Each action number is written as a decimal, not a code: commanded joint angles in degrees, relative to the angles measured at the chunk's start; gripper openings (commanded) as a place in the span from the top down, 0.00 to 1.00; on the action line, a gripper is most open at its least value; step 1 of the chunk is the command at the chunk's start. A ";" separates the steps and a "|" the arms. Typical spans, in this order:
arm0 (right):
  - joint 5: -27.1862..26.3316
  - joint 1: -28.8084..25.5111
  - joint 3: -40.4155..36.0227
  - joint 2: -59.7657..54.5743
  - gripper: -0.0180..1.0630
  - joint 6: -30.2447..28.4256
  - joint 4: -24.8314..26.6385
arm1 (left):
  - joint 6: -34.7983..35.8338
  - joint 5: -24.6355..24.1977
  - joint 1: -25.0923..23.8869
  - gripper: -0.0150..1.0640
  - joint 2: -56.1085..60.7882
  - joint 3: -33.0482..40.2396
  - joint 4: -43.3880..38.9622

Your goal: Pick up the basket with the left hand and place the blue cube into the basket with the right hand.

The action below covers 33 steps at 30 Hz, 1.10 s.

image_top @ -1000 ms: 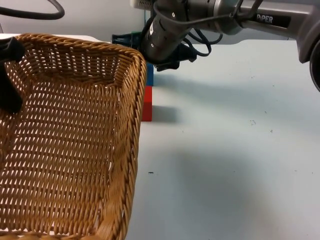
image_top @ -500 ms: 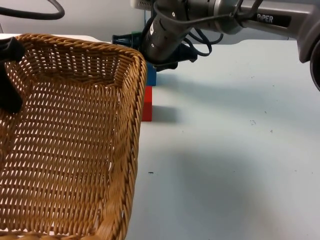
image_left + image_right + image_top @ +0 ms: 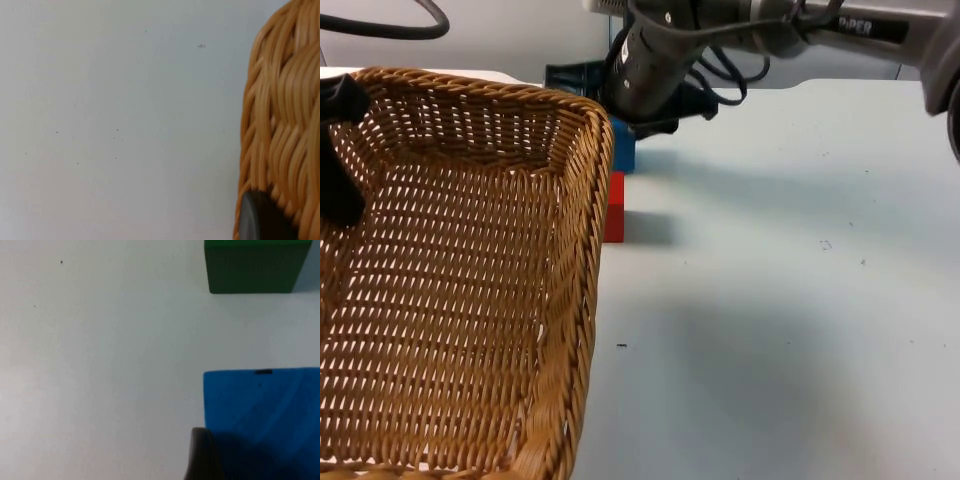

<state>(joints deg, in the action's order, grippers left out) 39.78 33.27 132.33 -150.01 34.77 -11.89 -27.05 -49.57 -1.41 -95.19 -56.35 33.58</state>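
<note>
The wicker basket (image 3: 470,290) fills the left of the top view, and its woven rim (image 3: 285,125) looms close in the left wrist view. My left gripper (image 3: 335,150) is shut on the basket's left rim, a black fingertip (image 3: 260,220) pressed against the weave. The blue cube (image 3: 624,150) sits just past the basket's far right corner, partly hidden by the rim. My right gripper (image 3: 632,128) is down over it and shut on it. In the right wrist view a fingertip (image 3: 202,455) lies against the side of the blue cube (image 3: 260,420).
A red cube (image 3: 614,208) stands against the basket's right wall, just nearer than the blue one. A green cube (image 3: 257,265) sits a short way beyond the blue cube. White table (image 3: 790,300) stretches open to the right.
The right arm has shifted slightly up and right in the top view, and more of the blue cube shows beside the basket rim. The basket and left gripper have not moved.
</note>
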 commanded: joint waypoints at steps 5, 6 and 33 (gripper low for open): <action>3.52 1.95 0.42 8.93 0.99 -2.93 -3.82 | 0.07 -0.94 -0.19 0.99 0.26 -0.38 1.78; 4.27 2.62 0.42 10.60 0.99 -3.86 -4.52 | 0.07 -0.94 -0.19 0.99 0.26 -0.38 1.78; 27.84 14.34 0.42 25.88 0.99 -33.57 13.26 | 0.01 0.38 -0.19 0.99 -2.13 -0.38 1.78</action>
<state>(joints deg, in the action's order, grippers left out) 67.14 47.10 132.33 -124.80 2.46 0.69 -27.05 -49.13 -1.41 -97.02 -56.35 33.74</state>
